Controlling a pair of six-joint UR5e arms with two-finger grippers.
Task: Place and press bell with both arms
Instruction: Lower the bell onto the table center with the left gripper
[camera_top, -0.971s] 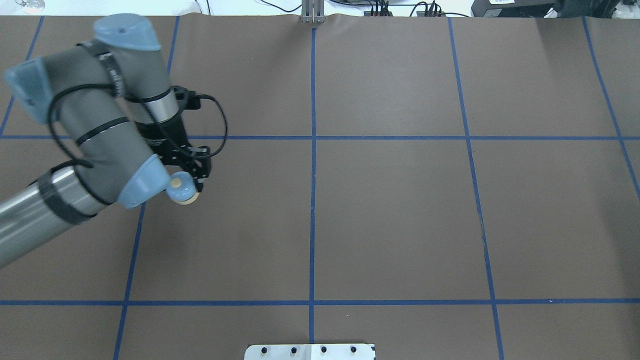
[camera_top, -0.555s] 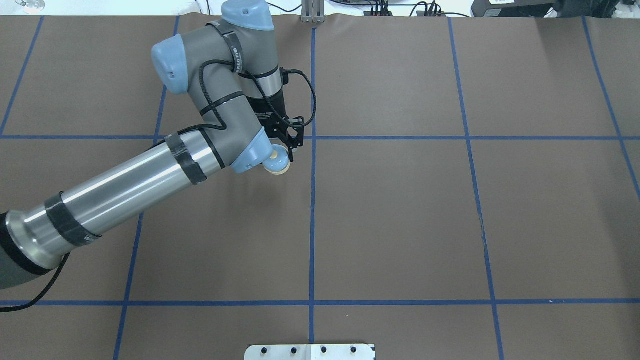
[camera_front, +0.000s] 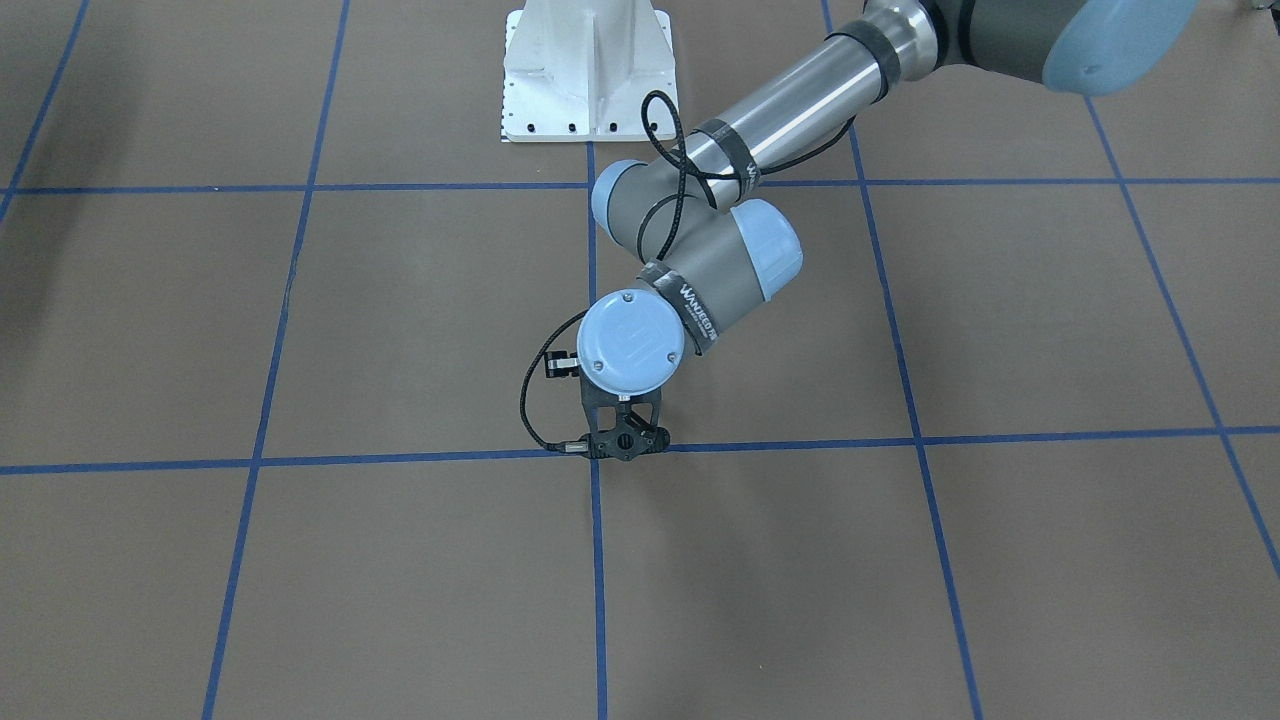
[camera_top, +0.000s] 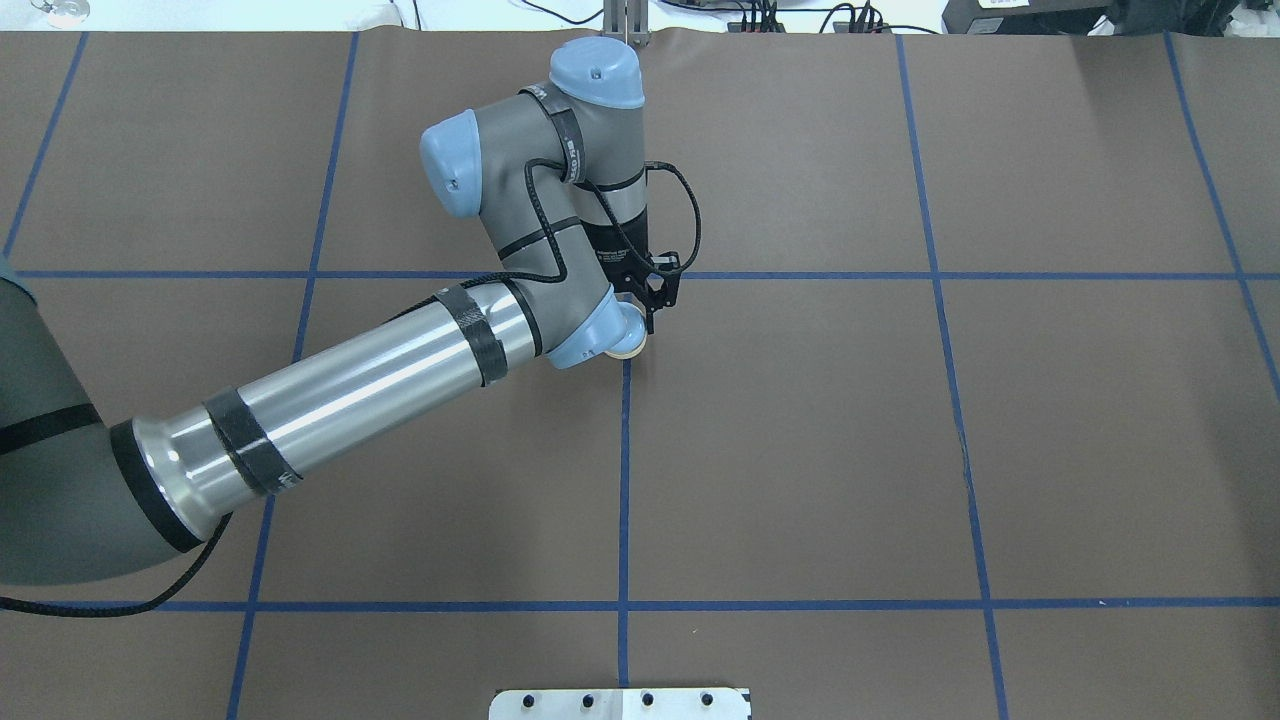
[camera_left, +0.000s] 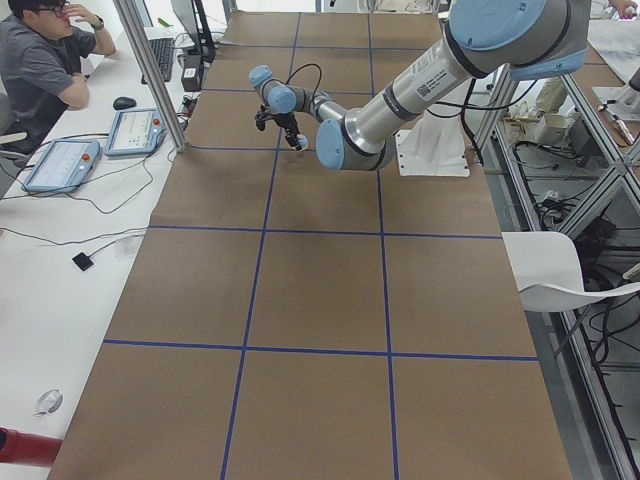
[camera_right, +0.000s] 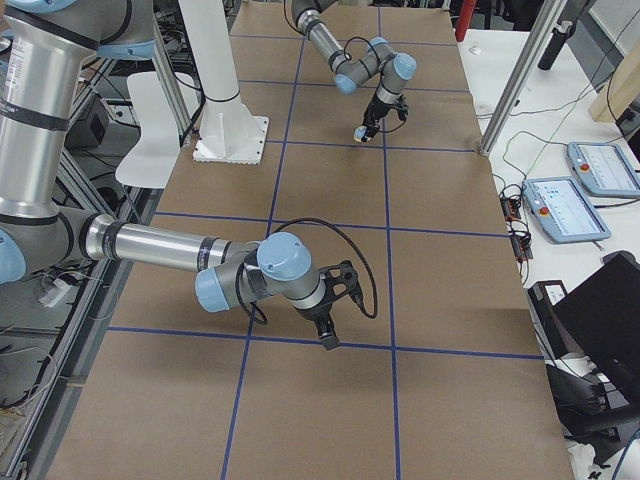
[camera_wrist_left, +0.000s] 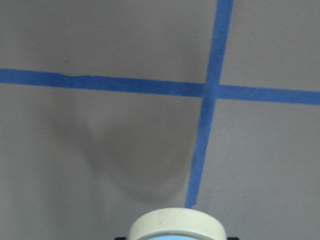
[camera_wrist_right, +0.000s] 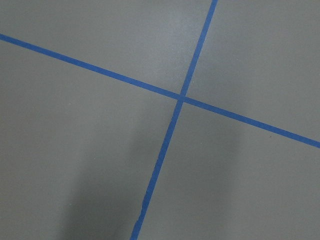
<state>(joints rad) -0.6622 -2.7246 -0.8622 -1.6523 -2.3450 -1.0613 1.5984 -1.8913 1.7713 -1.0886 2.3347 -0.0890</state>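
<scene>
My left gripper (camera_top: 643, 322) is shut on the bell (camera_top: 634, 342), a small light-blue dome with a cream base ring. It holds the bell just above the brown table, beside the crossing of the blue tape lines at the table's middle. The blue wrist cap partly covers the bell. The bell's cream ring fills the bottom edge of the left wrist view (camera_wrist_left: 175, 227). In the front-facing view the left gripper (camera_front: 625, 445) hides the bell. The bell also shows in the exterior right view (camera_right: 362, 134). My right gripper (camera_right: 329, 338) hangs well above the table near its right end; I cannot tell whether it is open.
The white bolted pedestal (camera_front: 585, 70) stands at the robot's edge of the table. Blue tape lines (camera_top: 624, 480) divide the brown cover into squares. A metal post (camera_top: 625, 25) stands at the far edge. An operator (camera_left: 40, 70) sits beyond, by tablets on a side table.
My left arm has swung to the right with the bell, from the table's left part to the middle tape crossing. The grip on the bell is unchanged.
</scene>
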